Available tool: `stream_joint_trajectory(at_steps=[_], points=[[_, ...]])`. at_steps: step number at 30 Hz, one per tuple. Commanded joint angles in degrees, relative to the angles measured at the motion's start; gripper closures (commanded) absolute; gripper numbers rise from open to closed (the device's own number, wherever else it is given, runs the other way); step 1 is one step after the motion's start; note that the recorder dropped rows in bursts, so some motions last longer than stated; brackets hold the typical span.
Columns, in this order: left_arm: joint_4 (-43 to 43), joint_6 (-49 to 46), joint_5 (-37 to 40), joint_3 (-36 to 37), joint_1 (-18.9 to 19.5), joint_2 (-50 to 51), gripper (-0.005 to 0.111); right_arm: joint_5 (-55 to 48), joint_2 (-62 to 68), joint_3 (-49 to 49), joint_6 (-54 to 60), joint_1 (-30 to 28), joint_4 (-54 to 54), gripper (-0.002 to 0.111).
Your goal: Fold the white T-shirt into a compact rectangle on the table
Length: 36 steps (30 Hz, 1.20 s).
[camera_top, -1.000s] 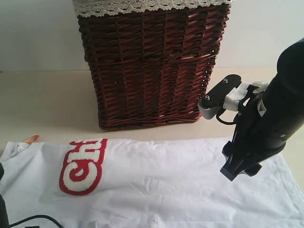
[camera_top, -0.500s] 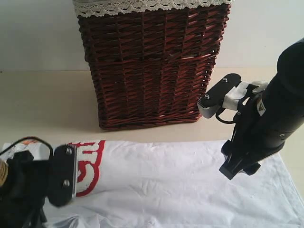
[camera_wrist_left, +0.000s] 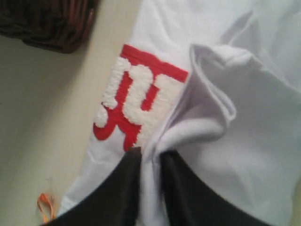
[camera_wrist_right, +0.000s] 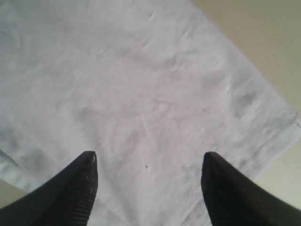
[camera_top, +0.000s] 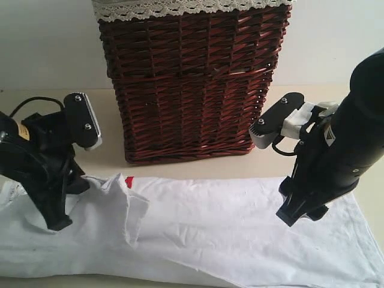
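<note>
Your left end effector (camera_wrist_left: 149, 157) is closed down on a pinch of the white T-shirt (camera_top: 228, 222). The shirt lies spread across the lower part of the exterior frame on the desk (camera_top: 54, 120), in front of the wicker basket (camera_top: 192, 84). Its left end is raised and doubled over, with a flap (camera_top: 129, 207) hanging toward the middle.

To make this fold well, I'd carry the pinched edge low and straight toward the basket, so the upper layer lands square on the lower one. Let go only once it lies flat. The right end effector (camera_wrist_right: 148, 162) has its fingers wide apart with nothing between them, over the far end of the shirt. In my judgement, pressing there could stop the cloth sliding.

The left wrist view shows what the exterior view hides: the red-outlined lettering (camera_wrist_left: 134, 101) beside the grip, cloth bunched between the fingers, and the orange tag (camera_wrist_left: 43, 207) at lower left. The exterior view gives only a red sliver. The right wrist view shows the hem corner (camera_wrist_right: 282, 122) lying smooth, and the fingertips do not touch the cloth.
</note>
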State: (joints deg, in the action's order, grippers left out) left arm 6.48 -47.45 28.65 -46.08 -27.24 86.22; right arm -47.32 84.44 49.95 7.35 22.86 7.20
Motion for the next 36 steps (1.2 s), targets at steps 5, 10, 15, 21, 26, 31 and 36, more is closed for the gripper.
stream_joint_trajectory(at_steps=[5,10,15,21,26,31,36], points=[[-2.25,14.24,-11.88,-0.53,1.65,3.24,0.034,0.39,-0.43,0.18,-0.11,-0.27,-0.76,0.046],[-7.06,20.69,-4.18,-0.53,4.71,1.02,0.093,0.15,-0.43,0.18,-0.11,-0.27,-0.74,0.046],[1.09,17.77,3.21,-0.53,4.83,0.34,0.106,0.31,-0.43,0.18,-0.11,-0.27,-1.17,0.046],[28.05,-5.75,11.04,-0.53,4.71,3.28,0.106,0.19,-0.43,0.18,-0.11,-0.27,-1.12,0.046],[30.8,-6.92,12.14,-0.53,4.71,7.24,0.106,0.08,-0.43,0.18,-0.11,-0.27,-1.12,0.046],[28.37,-4.63,5.54,-0.53,4.71,10.89,0.106,0.08,-0.43,0.18,-0.11,-0.27,-1.01,0.046],[19.83,0.73,-4.89,-0.53,4.71,13.02,0.106,0.08,-0.43,0.18,-0.11,-0.27,-1.01,0.046]])
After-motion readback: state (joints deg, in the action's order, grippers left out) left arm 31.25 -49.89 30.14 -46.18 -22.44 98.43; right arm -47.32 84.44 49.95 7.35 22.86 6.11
